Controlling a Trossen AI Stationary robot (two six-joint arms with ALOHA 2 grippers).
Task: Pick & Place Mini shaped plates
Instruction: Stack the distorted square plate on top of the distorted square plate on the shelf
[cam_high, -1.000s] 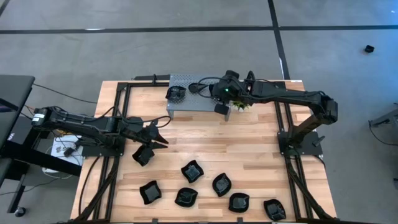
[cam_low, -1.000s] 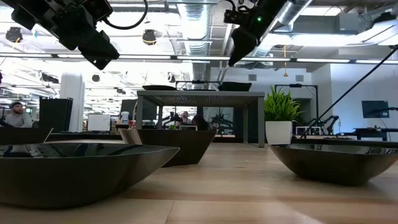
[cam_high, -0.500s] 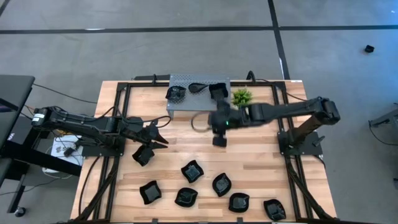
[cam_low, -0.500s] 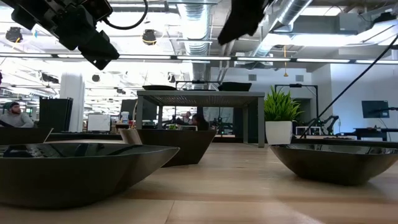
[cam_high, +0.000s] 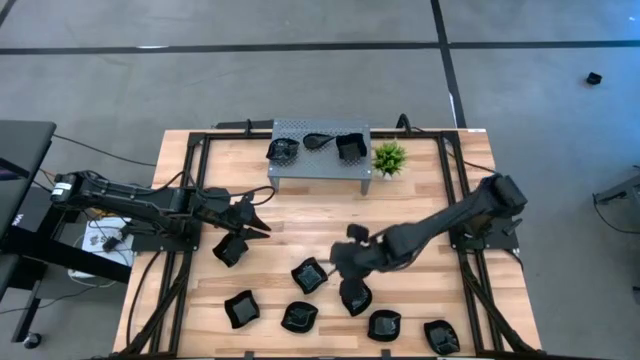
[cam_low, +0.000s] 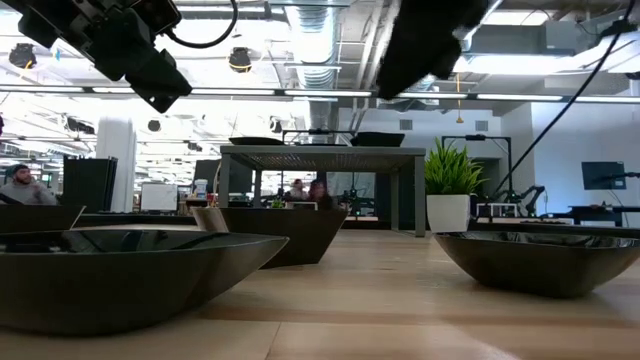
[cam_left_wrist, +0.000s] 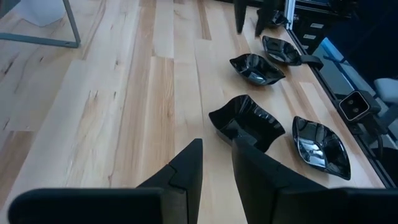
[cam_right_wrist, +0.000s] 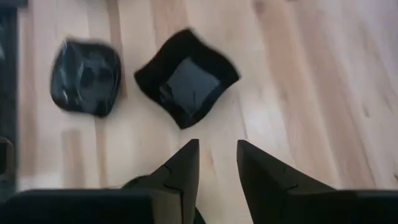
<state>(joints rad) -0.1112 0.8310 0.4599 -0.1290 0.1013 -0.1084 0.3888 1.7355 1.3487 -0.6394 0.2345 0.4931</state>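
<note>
Seven glossy black mini plates lie on the wooden table's near half, among them a wavy-edged square (cam_high: 309, 275), one (cam_high: 356, 297) next to it and one (cam_high: 230, 248) farther left. Two more (cam_high: 318, 143) rest on the grey perforated stand (cam_high: 300, 170). My right gripper (cam_high: 338, 265) hovers open over the near plates. In its wrist view the fingers (cam_right_wrist: 217, 155) point down at the wavy square plate (cam_right_wrist: 186, 84) and a rounded plate (cam_right_wrist: 85, 68). My left gripper (cam_high: 258, 222) waits open above the table's left side, short of a wavy plate (cam_left_wrist: 247, 124).
A small green plant (cam_high: 388, 157) stands to the right of the stand at the far side. Black frame rails (cam_high: 190, 200) run along both table sides. Bare wood (cam_high: 330, 215) lies between the stand and the near plates. People sit in the room beyond (cam_low: 20, 185).
My right gripper has left the stand and swung toward the table's near edge, past the middle of the table, to hang over the near group of plates. A plate now shows on the stand's right end, where the gripper stood before. My left arm has kept still.
</note>
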